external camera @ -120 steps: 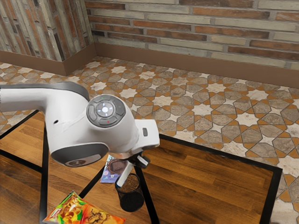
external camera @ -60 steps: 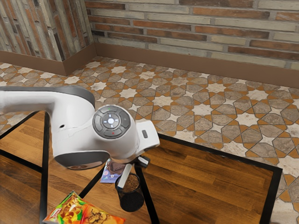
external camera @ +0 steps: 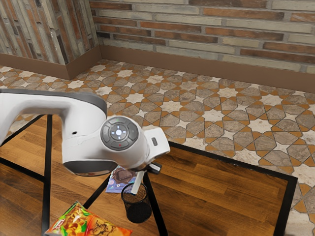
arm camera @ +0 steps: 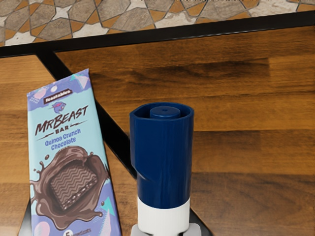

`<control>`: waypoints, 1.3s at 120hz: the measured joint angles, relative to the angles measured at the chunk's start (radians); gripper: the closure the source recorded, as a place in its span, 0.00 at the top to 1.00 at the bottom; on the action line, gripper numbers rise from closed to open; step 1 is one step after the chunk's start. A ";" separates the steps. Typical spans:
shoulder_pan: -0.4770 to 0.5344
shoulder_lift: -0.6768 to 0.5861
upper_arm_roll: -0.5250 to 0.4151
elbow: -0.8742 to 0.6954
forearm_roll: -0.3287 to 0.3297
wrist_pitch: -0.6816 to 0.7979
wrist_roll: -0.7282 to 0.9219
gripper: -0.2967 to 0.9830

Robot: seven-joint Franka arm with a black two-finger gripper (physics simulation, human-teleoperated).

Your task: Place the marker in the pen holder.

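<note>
Reaching in from the exterior view's left, the white arm (external camera: 83, 123) bends over the wooden surface (external camera: 221, 187), and its end effector (external camera: 149, 169) points down near the black pen holder (external camera: 136, 209). From where I stand, the fingers are closed in on the marker (external camera: 138, 183), gripping it from both sides. The marker leans a little, its pale lower end at the mouth of the pen holder; I can't tell whether that end is inside the rim or just above it. Up close in the wrist view, the marker shows a dark blue end with a round knob set in its hollow top, and a white band below that, right by the fingers.

The pen holder stands upright, beside one of the black strips (external camera: 155, 206) that cross the surface, well apart from the corner at the exterior view's right. A chocolate bar (arm camera: 69, 162) in a blue and purple wrapper lies flat near the pen holder, on the side toward the surface's far edge. A bright orange and green food packet (external camera: 86, 221) lies on the other side, toward the exterior view's lower edge. Past the surface's black border, the patterned tile floor (external camera: 211, 115) runs to a brick wall (external camera: 206, 29).
</note>
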 joint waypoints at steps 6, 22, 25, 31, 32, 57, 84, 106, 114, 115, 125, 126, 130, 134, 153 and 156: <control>0.000 0.006 0.000 0.000 0.005 0.006 -0.008 0.15; 0.005 0.013 0.000 -0.003 0.012 0.016 -0.028 0.15; 0.007 0.014 0.000 -0.007 0.012 0.017 -0.032 0.15; 0.012 0.019 0.000 -0.013 0.014 0.019 -0.038 0.15; 0.013 0.020 0.000 -0.014 0.014 0.019 -0.039 0.15; 0.022 0.046 0.000 -0.026 0.019 0.022 -0.060 0.15; 0.022 0.050 0.000 -0.027 0.015 0.021 -0.070 0.32; 0.022 0.051 -0.001 -0.027 0.010 0.020 -0.068 0.57; 0.022 0.050 -0.001 -0.027 0.009 0.018 -0.067 0.63; 0.022 0.050 -0.001 -0.026 0.009 0.018 -0.067 0.63; 0.021 0.051 0.004 -0.014 0.007 0.004 -0.066 0.68; 0.021 0.051 0.007 -0.010 0.007 0.001 -0.066 0.68; 0.017 0.062 0.048 0.024 0.004 -0.009 -0.066 0.69; 0.023 0.079 0.086 0.068 0.000 -0.019 -0.063 0.70; 0.012 0.134 0.196 0.336 -0.165 -0.169 -0.005 0.74; 0.011 0.137 0.230 0.385 -0.207 -0.207 0.011 0.74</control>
